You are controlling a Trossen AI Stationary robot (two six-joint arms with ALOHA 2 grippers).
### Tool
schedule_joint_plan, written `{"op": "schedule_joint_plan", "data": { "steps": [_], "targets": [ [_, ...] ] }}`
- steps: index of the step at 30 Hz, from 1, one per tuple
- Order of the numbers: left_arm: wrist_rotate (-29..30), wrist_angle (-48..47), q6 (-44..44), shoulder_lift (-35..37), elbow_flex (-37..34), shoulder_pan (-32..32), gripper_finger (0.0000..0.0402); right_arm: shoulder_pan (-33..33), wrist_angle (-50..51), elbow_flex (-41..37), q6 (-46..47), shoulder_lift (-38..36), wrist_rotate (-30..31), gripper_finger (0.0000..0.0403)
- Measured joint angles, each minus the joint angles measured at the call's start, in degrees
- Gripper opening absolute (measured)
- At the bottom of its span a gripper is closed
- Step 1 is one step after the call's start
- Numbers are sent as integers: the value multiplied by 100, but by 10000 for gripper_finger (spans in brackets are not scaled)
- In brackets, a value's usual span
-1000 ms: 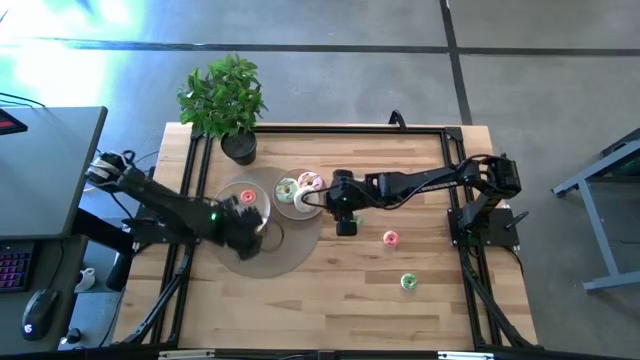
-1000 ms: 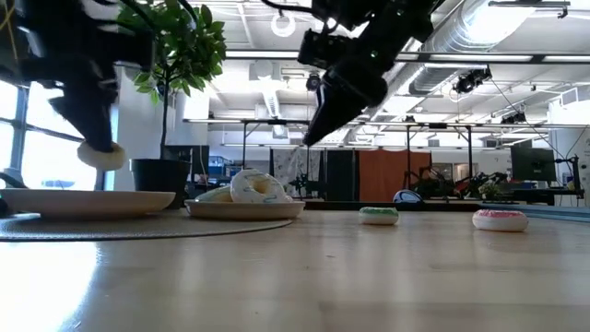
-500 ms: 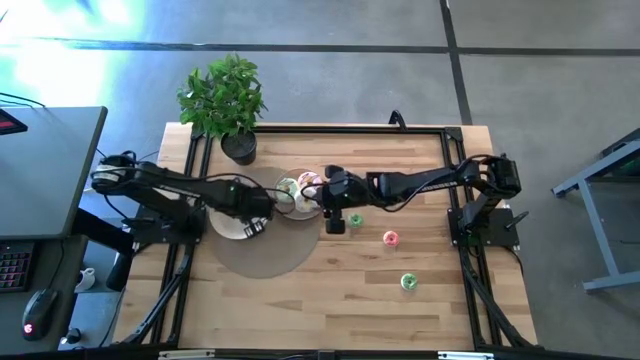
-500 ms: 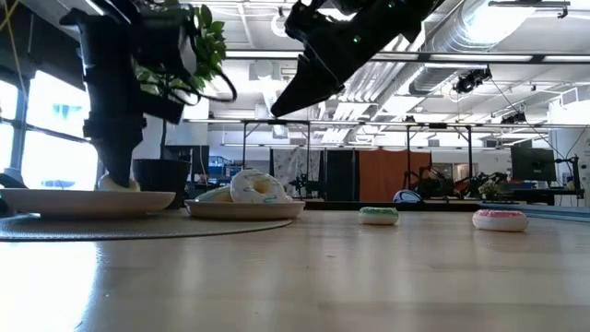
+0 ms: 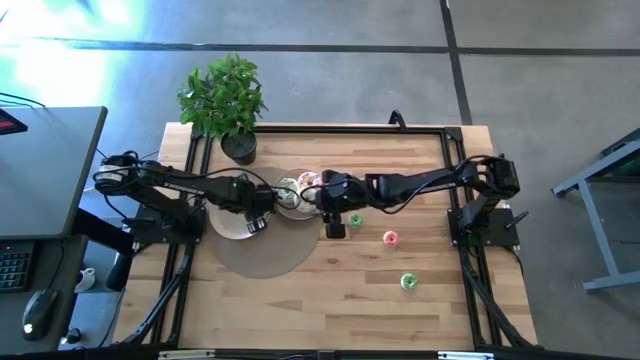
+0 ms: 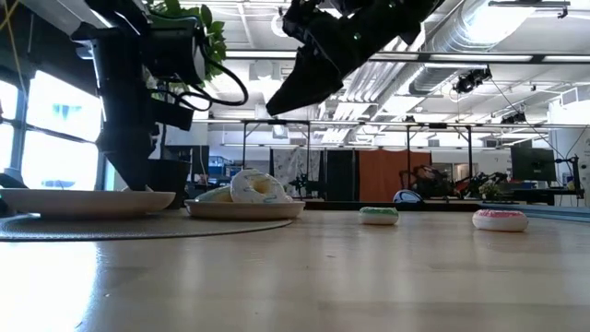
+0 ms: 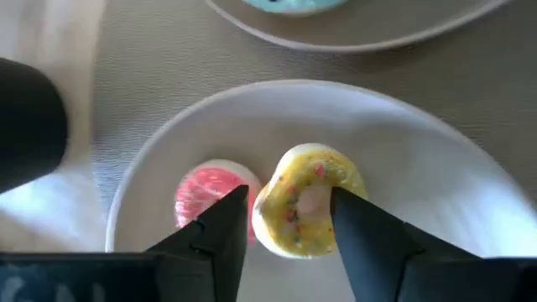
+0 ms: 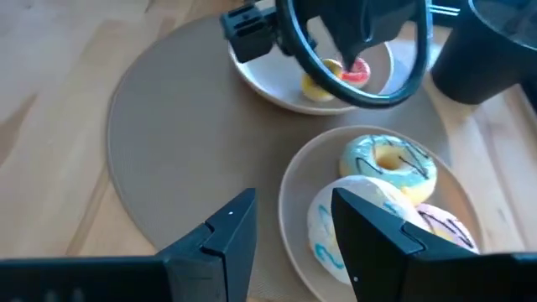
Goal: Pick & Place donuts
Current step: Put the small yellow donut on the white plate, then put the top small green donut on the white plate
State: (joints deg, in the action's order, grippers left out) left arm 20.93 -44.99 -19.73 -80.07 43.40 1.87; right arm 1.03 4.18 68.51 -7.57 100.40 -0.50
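Observation:
My left gripper (image 5: 256, 205) reaches down into the left beige plate (image 5: 228, 224) and is opening around a yellow mini donut (image 7: 309, 210), right beside a pink mini donut (image 7: 210, 191). My right gripper (image 8: 294, 218) is open and empty, high above the round mat next to the right plate (image 8: 294, 189). That plate holds three large iced donuts (image 8: 390, 164). A green mini donut (image 5: 355, 220), a pink one (image 5: 390, 238) and another green one (image 5: 408, 282) lie flat on the bare table. My left gripper has the yellow mini donut's outer rim (image 7: 267, 210) between its two fingers (image 7: 225, 220), one on each side. The fingers come from above, pointing down. The donut lies with its hole up, on or just above the plate's floor.
A potted plant (image 5: 226, 100) stands at the far left corner. A round grey-brown mat (image 5: 265, 255) lies under both plates. A black frame rail (image 5: 330, 128) runs round the table's edges. Bare wood lies at the near side.
My left gripper has carried the yellow mini donut from above the mat's near part toward the far edge and down into the left plate. My right gripper has gone a little toward the table's left, nearer the plate of large donuts.

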Motion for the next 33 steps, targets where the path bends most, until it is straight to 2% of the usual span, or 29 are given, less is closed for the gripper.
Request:
{"op": "schedule_joint_plan", "data": {
  "steps": [7,11,13,17,22,28,33],
  "targets": [
    [413,-64,76,31,174,0,174,-10,-17,0,-28,187,-4,151],
    [230,-42,153,31,470,-11,174,-143,112,0,-153,107,203,146],
    [27,17,186,31,611,-51,174,-287,244,0,-147,-63,544,143],
    [-271,73,127,31,912,-219,174,-541,1329,17,135,-330,1277,142],
    [-363,-46,-166,31,1209,-470,174,-694,2921,4,1293,-419,1269,142],
    [-352,-776,-1160,396,1661,-983,174,-761,3573,-4,2099,-280,1448,142],
    [298,-1481,-2004,1041,1698,-1791,174,-693,3507,-4,2059,28,1291,142]
  ]
}}
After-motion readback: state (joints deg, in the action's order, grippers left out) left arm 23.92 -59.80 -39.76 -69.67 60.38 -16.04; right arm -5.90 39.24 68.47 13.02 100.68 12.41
